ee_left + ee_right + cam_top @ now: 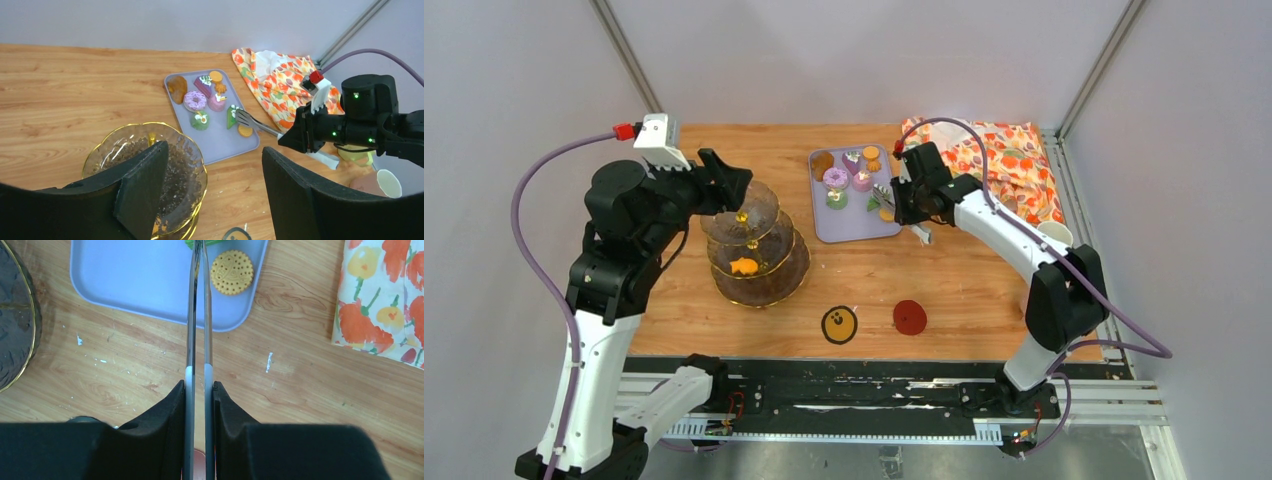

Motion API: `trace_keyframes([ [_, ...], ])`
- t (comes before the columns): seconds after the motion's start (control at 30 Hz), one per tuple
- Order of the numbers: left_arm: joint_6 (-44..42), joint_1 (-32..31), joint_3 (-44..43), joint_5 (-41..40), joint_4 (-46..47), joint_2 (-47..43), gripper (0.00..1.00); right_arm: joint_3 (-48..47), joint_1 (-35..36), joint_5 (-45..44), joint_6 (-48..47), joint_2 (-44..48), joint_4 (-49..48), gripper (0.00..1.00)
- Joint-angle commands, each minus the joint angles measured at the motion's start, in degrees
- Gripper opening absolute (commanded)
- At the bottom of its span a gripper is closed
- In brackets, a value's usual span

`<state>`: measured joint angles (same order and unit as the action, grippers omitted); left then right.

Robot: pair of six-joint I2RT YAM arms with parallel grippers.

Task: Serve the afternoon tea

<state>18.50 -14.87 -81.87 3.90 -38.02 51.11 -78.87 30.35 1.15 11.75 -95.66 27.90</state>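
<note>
**Tongs over the tray, stand waiting on the left**

The right hand (200,387) is clenched on a pair of metal tongs (199,315), whose closed tips reach over the lilac rectangular tray (854,225) beside a round orange biscuit (231,272). The tray sits near the table's far edge and holds the small colourful toy pastries (835,177). The left hand (214,150) hangs released, fingers wide, above the three-tier clear glass stand (769,205) towards the left edge. An orange pastry (744,266) lies on its middle tier. A small pale mug (387,182) stands by the right edge.
</note>
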Motion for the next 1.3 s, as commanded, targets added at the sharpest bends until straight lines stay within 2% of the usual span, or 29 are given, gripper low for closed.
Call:
trace_keyframes([
  [0.0, 0.02, -0.33, 0.47, 0.41, 1.64, -0.95, 0.73, 0.98, 0.74, -2.66, 1.29, 2.51, 1.02, 0.01],
  [0.1, -0.12, -0.33, 0.54, 0.30, 1.66, -1.08, 0.73, 1.67, 0.88, -3.32, 3.11, 3.39, 1.02, 0.06],
  [0.23, 0.15, -0.33, 0.82, 0.78, 1.96, -0.86, 0.73, 3.39, 2.26, -5.30, 7.70, 4.71, -0.33, 0.26],
  [0.3, 0.17, -0.33, 0.86, 1.00, 2.14, -0.75, 0.73, 4.75, 3.17, -6.14, 9.85, 5.40, -2.03, 0.31],
  [0.7, -0.82, -0.33, 0.74, 0.81, 1.99, -0.66, 0.73, 3.14, 5.91, -9.02, 14.74, 1.02, -5.39, 0.35],
  [1.27, -2.78, -0.33, 1.19, -0.82, 1.20, -1.00, 0.73, -1.29, 7.09, -17.11, 16.33, -4.23, -1.24, 0.40],
])
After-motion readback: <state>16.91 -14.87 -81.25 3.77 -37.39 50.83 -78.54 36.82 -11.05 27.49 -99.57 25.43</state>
